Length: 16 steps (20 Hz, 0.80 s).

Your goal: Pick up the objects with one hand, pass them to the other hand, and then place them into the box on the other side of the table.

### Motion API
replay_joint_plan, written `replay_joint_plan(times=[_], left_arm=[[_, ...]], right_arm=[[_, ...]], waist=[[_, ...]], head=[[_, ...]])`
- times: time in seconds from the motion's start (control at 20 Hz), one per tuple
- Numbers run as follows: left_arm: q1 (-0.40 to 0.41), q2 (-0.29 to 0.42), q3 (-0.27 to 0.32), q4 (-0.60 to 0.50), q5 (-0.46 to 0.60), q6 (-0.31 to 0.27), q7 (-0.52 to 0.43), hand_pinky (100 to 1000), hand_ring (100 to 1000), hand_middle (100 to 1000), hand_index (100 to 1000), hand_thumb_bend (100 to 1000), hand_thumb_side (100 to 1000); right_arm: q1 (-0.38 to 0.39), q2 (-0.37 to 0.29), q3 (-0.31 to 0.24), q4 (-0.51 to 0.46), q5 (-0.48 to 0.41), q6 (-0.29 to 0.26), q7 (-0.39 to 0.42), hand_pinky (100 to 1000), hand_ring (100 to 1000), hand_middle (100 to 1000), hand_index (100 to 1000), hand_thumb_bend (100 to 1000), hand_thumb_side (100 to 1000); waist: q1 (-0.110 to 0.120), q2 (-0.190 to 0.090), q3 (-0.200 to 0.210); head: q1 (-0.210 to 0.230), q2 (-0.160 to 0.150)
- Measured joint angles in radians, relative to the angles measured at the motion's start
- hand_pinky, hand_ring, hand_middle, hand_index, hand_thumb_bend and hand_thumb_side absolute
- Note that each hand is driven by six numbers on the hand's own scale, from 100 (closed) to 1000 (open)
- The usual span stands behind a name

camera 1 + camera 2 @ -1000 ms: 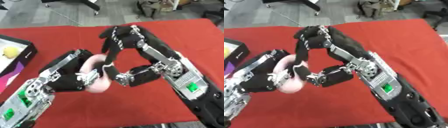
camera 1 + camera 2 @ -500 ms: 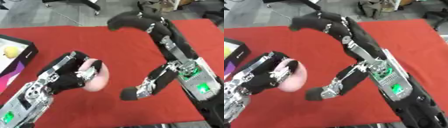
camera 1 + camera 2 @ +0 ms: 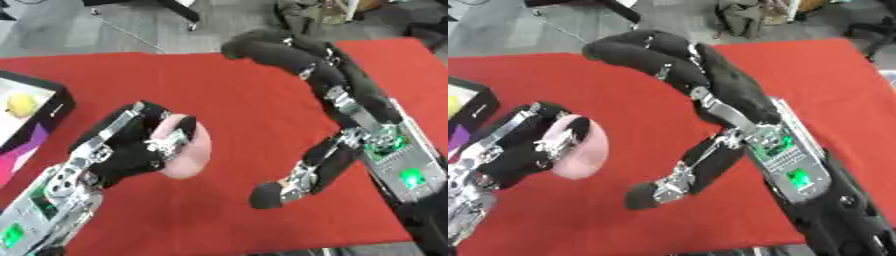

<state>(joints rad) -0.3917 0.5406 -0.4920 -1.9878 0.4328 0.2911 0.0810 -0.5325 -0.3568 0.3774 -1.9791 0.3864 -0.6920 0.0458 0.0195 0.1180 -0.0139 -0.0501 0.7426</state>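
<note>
Over at 8 o'clock, left hand [image 3: 131, 145] is gripping a pink oval object [image 3: 188, 150]; right hand [image 3: 302, 65] is hanging spread open, touching nothing.

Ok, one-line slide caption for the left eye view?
Left hand grips the pink object; right hand open above the red table.

Handover done since a second ago. Right hand [image 3: 710, 90], then clasped against the pink object [image 3: 188, 150], has let go and pulled clear, fingers spread wide above the red bench [image 3: 236, 90]. Left hand [image 3: 131, 145] now carries the pink object alone, fingers curled round it, drawn leftward toward the box [image 3: 52, 107].
</note>
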Motion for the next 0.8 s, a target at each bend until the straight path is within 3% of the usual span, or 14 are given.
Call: replay_joint_plan(times=[0.15,0.3,0.5,0.55,0.7,0.75,0.8], left_arm=[[0.031,0.069,0.085,0.013,-0.034,0.027,0.103,688,319,110,183,100,186],[0.054,0.145,0.179,0.093,-0.078,0.09,0.262,675,321,106,177,100,157],[0.053,0.219,0.269,0.273,-0.14,0.196,0.464,649,322,100,170,100,103],[0.046,0.233,0.285,0.327,-0.162,0.221,0.504,646,322,100,170,100,100],[0.01,0.257,0.325,0.498,-0.224,0.211,0.522,651,346,128,185,100,100],[-0.003,0.261,0.334,0.556,-0.246,0.208,0.525,678,394,187,231,100,100],[-0.015,0.262,0.34,0.614,-0.269,0.208,0.525,741,505,319,388,173,100]], right_arm=[[0.014,-0.001,-0.008,0.0,0.007,0.012,-0.027,849,830,857,997,529,407],[0.026,-0.006,-0.013,0.0,0.02,0.02,-0.043,851,827,857,997,517,410],[0.042,-0.012,-0.015,0.0,0.035,0.027,-0.052,855,825,855,997,506,419],[0.046,-0.013,-0.016,0.0,0.038,0.027,-0.053,855,825,855,997,505,421],[0.053,-0.019,-0.018,0.0,0.045,0.028,-0.055,856,825,855,997,499,427],[0.057,-0.019,-0.019,0.0,0.047,0.027,-0.055,857,825,855,997,497,430],[0.058,-0.019,-0.019,0.0,0.049,0.027,-0.055,859,824,854,997,494,432]], waist=[[0.008,-0.004,-0.002],[0.014,-0.008,-0.01],[0.017,-0.01,-0.019],[0.016,-0.011,-0.021],[0.016,-0.012,-0.031],[0.015,-0.012,-0.035],[0.015,-0.012,-0.04]], head=[[0.044,-0.02],[0.162,-0.057],[0.314,-0.106],[0.336,-0.115],[0.376,-0.135],[0.384,-0.14],[0.39,-0.145]])
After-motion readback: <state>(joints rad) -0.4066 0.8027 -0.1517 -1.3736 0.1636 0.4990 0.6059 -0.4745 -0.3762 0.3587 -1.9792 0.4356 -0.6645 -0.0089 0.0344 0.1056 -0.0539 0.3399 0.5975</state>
